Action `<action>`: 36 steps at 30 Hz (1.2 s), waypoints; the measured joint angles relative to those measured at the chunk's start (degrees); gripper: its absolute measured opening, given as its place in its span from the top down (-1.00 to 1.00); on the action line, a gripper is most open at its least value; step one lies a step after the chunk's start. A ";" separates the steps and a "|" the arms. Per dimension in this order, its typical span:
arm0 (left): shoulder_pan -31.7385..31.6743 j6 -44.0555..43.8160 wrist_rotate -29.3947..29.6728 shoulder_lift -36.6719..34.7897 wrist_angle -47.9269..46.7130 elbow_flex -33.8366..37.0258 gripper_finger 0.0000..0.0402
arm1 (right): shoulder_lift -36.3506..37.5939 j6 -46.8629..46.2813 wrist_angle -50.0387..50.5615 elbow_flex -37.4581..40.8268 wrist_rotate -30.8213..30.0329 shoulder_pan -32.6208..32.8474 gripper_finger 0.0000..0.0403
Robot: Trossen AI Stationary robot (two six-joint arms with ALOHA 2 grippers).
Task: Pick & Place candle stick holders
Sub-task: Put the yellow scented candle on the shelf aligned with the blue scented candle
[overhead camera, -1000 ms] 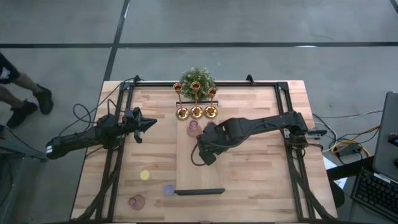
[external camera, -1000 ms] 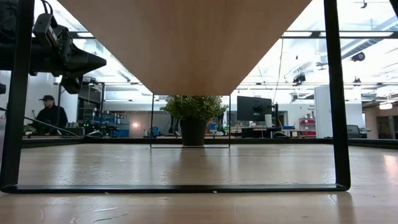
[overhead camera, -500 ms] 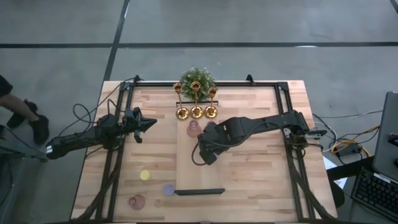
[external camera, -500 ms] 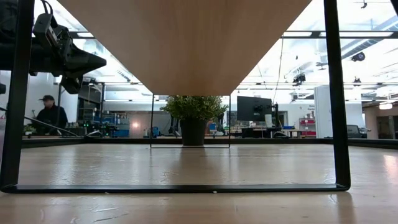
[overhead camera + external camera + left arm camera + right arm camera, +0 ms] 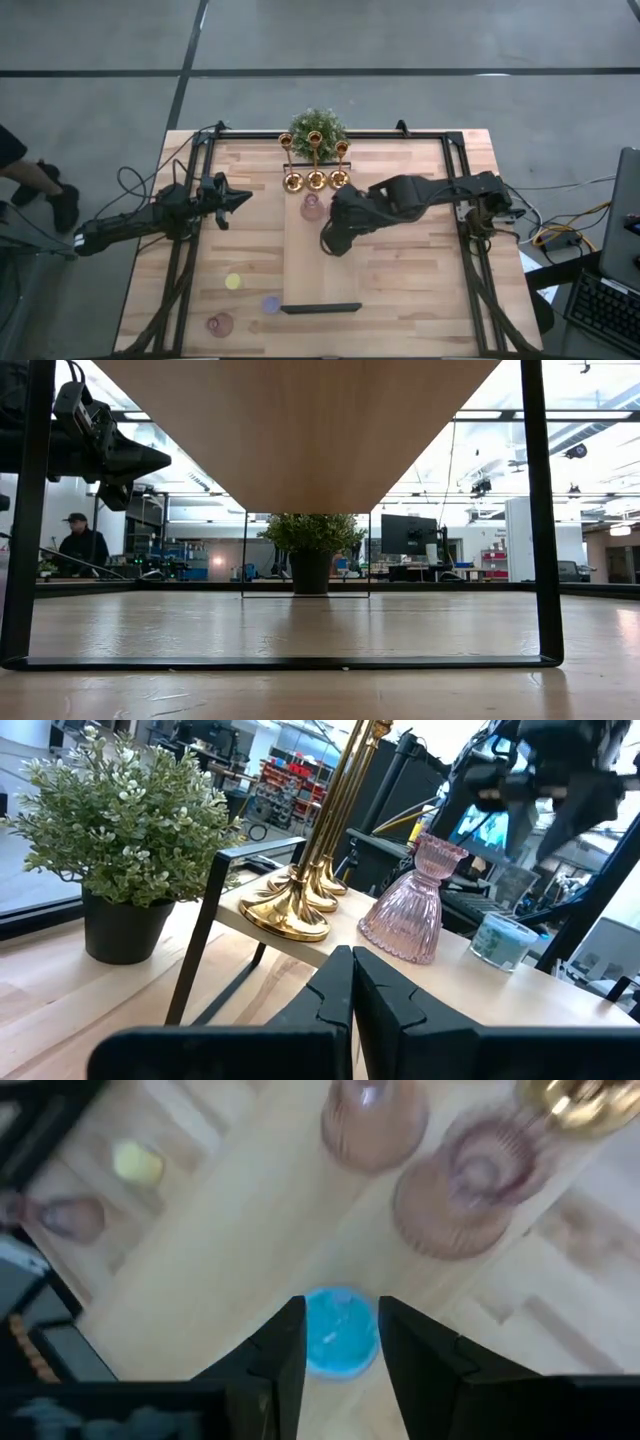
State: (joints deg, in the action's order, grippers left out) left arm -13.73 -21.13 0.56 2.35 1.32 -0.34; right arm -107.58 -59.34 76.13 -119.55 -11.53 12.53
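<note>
My right claw (image 5: 340, 1342) hangs over the middle of the worktop (image 5: 420, 290), fingers spread, with the blue holder (image 5: 340, 1334) standing between them, ungripped. Just beyond it stand two pink glass holders (image 5: 478, 1190). The three gold holders (image 5: 316, 180) line the far edge before the plant (image 5: 316, 125). My left claw (image 5: 238, 199) waits pressed together at the left side.

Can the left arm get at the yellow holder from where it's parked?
Probably yes. The yellow holder sits on open wood on the left arm's side, with nothing over it, and the left gripper hovers shut just beyond it. The right gripper is busy mid-table.
</note>
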 joint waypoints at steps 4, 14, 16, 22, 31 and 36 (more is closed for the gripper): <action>0.02 -2.32 0.04 0.00 0.25 0.00 0.95 | 1.95 1.76 -0.23 0.04 -5.78 0.62 0.41; 0.02 -19.88 0.04 0.10 3.78 0.00 0.95 | 3.35 4.73 -0.52 0.11 -13.71 1.84 0.65; 0.02 -25.13 0.18 0.07 5.10 0.00 0.95 | 3.35 5.79 -0.84 0.26 -13.82 2.09 0.80; 0.02 -30.22 0.35 0.07 5.61 0.00 0.95 | 3.62 12.73 -1.85 0.69 -17.40 2.89 0.96; -0.02 -45.93 0.94 0.08 6.40 0.00 0.95 | 7.33 22.92 -9.29 3.34 -18.08 2.84 0.96; 0.00 -46.23 0.72 0.09 7.80 -0.84 0.95 | 12.39 27.02 -16.33 10.07 -16.83 2.82 0.96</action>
State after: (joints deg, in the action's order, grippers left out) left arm -13.74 -67.36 1.28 2.44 9.12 -1.18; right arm -95.19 -32.32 59.81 -109.47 -28.36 15.35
